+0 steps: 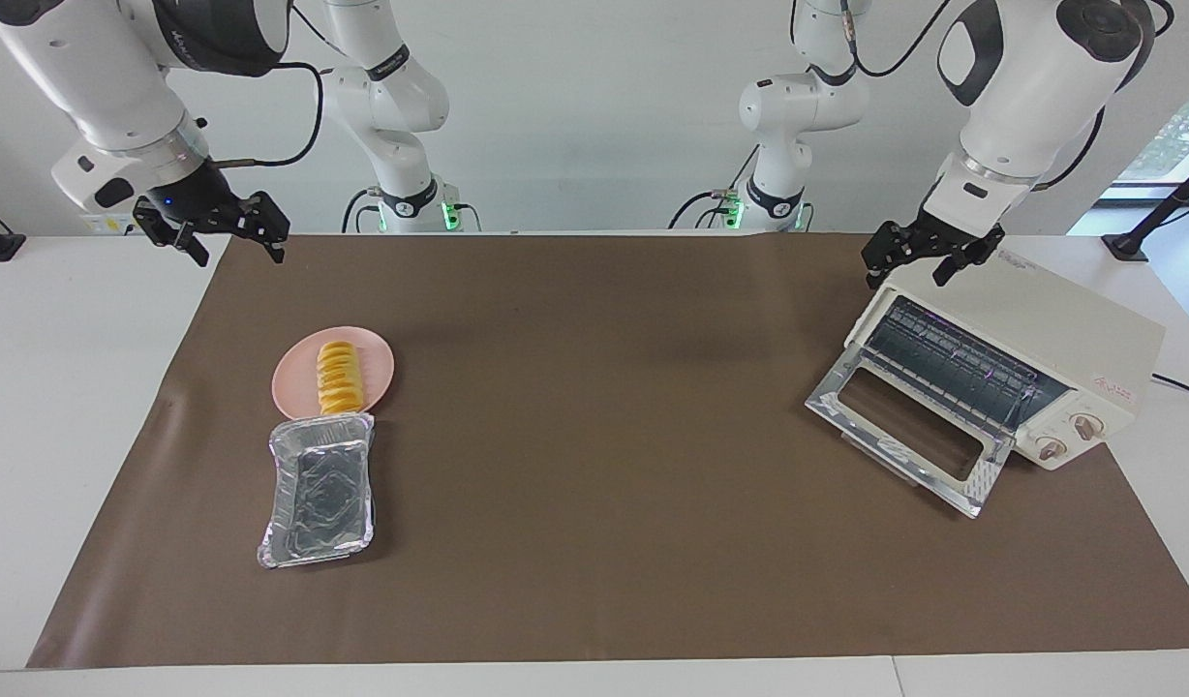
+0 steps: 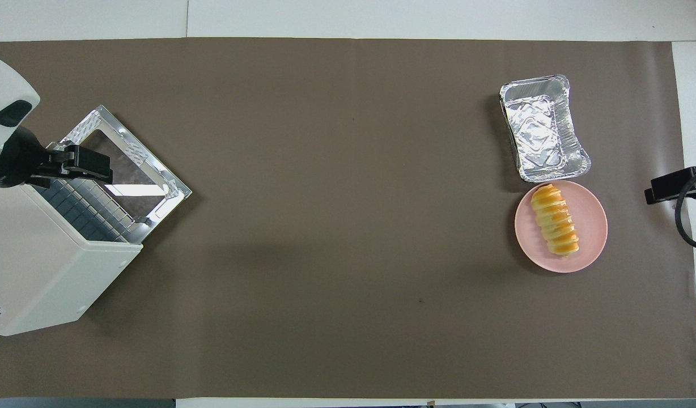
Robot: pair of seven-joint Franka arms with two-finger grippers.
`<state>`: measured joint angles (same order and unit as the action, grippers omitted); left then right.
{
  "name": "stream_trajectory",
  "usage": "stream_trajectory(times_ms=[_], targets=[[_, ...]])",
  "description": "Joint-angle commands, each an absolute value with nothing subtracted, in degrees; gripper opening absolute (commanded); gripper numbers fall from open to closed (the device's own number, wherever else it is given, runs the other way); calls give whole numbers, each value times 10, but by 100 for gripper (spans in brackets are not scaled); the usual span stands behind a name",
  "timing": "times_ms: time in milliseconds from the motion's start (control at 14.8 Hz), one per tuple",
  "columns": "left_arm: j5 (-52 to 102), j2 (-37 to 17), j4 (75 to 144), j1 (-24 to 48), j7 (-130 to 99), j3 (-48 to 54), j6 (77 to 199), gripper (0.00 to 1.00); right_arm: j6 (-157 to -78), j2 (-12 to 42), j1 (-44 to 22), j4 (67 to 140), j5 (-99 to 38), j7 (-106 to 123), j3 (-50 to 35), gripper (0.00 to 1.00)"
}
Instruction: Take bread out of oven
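The bread (image 1: 340,378) is a golden ridged loaf lying on a pink plate (image 1: 289,379) toward the right arm's end of the table; it also shows in the overhead view (image 2: 554,220). The cream oven (image 1: 1059,329) stands at the left arm's end with its glass door (image 1: 904,436) folded down open. Its wire rack (image 1: 953,363) is bare. My left gripper (image 1: 912,269) hangs open and empty over the oven's top edge above the opening. My right gripper (image 1: 231,242) is open and empty, up in the air over the table's edge at the right arm's end, apart from the plate.
A crinkled silver foil tray (image 1: 319,489) lies empty, touching the plate's rim on the side farther from the robots. A brown mat (image 1: 594,542) covers the table. The oven's two knobs (image 1: 1069,438) face away from the robots.
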<state>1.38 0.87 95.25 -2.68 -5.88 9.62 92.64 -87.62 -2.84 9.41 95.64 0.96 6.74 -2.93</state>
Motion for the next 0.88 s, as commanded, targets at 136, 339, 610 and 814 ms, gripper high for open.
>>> stream_trajectory(times_ms=[136,339,610,814], targets=[[25,22,967,-33,-54,98,933,100,-867,-23,101,945,15,45,-30,100],[25,22,967,-33,-54,98,931,100,-866,-25,100,950,17,46,-30,100],[24,22,967,-33,-54,98,929,100,-868,-25,102,950,16,45,-29,100],[24,22,967,-33,-54,98,929,100,-870,-25,101,950,17,44,-29,100]])
